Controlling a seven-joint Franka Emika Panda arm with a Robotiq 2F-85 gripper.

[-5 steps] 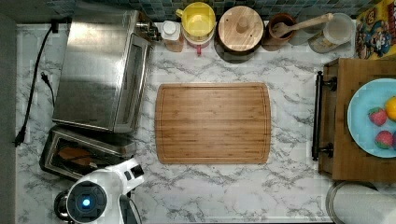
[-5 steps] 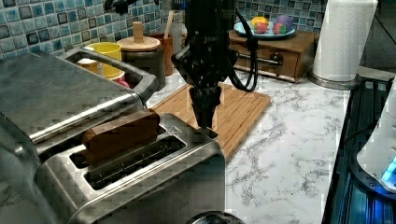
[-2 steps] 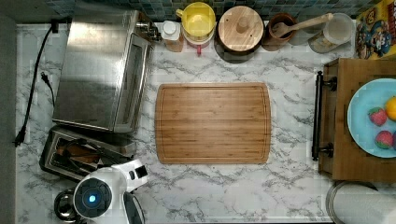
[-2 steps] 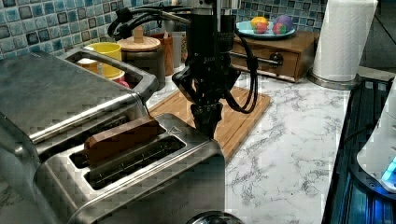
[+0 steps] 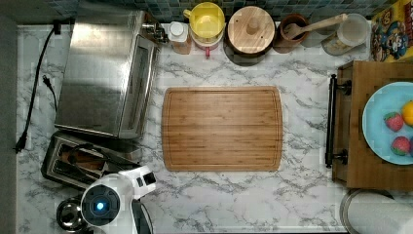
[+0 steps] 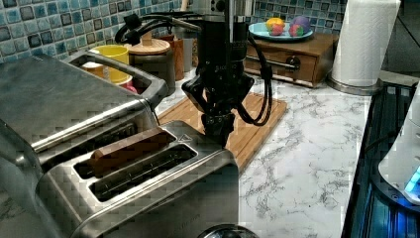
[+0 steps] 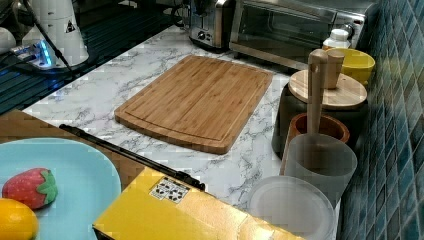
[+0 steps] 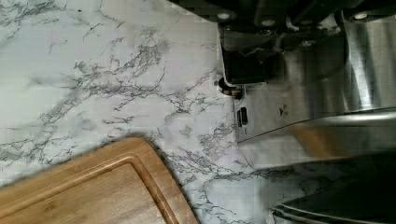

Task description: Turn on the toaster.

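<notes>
No readable words or numbers appear; the toaster (image 8: pixel 299 116) beside the tool (image 8: pixel 243 70) bears one tiny illegible mark.

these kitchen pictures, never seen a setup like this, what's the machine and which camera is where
The machine is one robot arm with a gripper at its end. It works at a marble counter, and four cameras film the same moment. The top view looks straight down. The left view sits low beside the toaster, which has brown bread in one slot. The right view looks across from the far end, past the blue plate. The wrist view rides on the arm and looks down along the gripper.

On the counter are the toaster oven, a bamboo cutting board and jars along the wall. The gripper is at the toaster's end and holds nothing that I can see.
</notes>
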